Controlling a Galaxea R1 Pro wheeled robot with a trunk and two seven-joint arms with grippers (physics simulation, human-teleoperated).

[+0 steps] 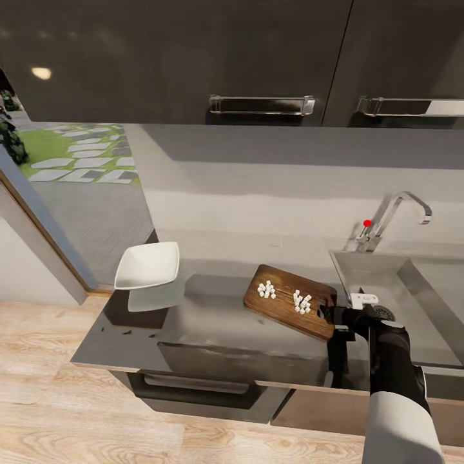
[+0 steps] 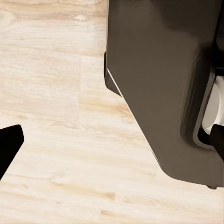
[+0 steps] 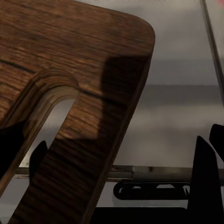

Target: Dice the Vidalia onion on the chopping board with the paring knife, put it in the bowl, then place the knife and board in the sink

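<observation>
Two heaps of white dice top the dark chopping board — right gripper is open around its end.

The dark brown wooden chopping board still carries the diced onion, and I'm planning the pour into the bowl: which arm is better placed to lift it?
The right. Its gripper is at the dark brown wooden chopping board's handle end; the left wrist view faces pale wood floor.

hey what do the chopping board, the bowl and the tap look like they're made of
Chopping board: dark brown wood, its grain plain in the right wrist view, finish looks satin. Bowl: white and glossy, probably ceramic, possibly plastic. Tap: shiny silver, likely chromed metal.
</observation>
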